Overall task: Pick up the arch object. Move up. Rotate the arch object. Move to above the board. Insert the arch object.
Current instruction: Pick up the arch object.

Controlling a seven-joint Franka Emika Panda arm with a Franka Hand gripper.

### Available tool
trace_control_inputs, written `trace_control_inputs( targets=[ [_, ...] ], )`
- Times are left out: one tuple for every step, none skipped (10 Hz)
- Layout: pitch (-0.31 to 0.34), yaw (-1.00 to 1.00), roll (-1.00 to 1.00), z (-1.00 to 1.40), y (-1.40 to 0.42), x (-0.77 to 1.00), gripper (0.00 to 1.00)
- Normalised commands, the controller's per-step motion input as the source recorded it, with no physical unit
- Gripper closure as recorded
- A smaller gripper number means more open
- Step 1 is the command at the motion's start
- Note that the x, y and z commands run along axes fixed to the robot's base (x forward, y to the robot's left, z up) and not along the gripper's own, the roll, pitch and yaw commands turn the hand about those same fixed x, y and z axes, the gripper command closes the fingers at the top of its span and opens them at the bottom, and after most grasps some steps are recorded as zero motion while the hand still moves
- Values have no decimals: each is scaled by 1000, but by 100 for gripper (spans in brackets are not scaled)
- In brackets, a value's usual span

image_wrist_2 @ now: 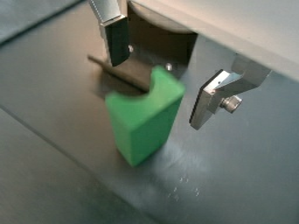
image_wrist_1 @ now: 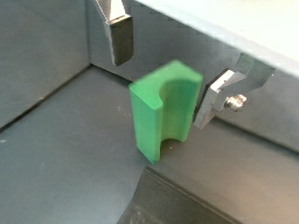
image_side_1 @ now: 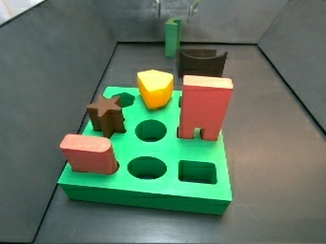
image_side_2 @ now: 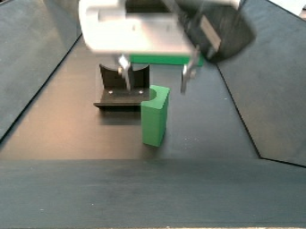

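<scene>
While the dark grey floor [image_side_1: 274, 181] fills most of every view, walled by sloping grey panels, the board [image_side_1: 152, 176] sits near its front edge in a side view. On the board stand a tall red block [image_side_1: 205, 108], a pink block [image_side_1: 88, 153], a yellow piece [image_side_1: 154, 88] and a brown star [image_side_1: 106, 114]; round and square holes lie uncovered along its near side. Behind the board, toward the far wall, stands the fixture [image_side_1: 201, 62], seen also as a low dark bracket [image_side_2: 120, 97]. The green arch [image_side_2: 156, 114] stands upright on the floor just beside the fixture, far from the board. The gripper [image_wrist_1: 173, 63] hangs above the arch with its fingers [image_wrist_1: 121, 38] spread on either side, gripping nothing; in both wrist views neither pad touches the arch [image_wrist_2: 146, 116].
</scene>
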Motion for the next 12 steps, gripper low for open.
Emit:
trace_control_inputs(
  targets=[
    [-73,-291,-236,-689,200,-194,0],
    [-139,-214,-281,-609,269,-377,0],
    [-150,0,-206,-289,57,-151,0],
    [-49,0,-56,-40,6,0,0],
    [0,0,0,0,0,0,0],
    [0,0,0,0,0,0,100],
    [0,0,0,0,0,0,100],
    [0,0,0,0,0,0,100],
    [0,0,0,0,0,0,100],
    [0,0,0,0,0,0,100],
    [0,0,0,0,0,0,100],
    [0,0,0,0,0,0,100]
  ],
)
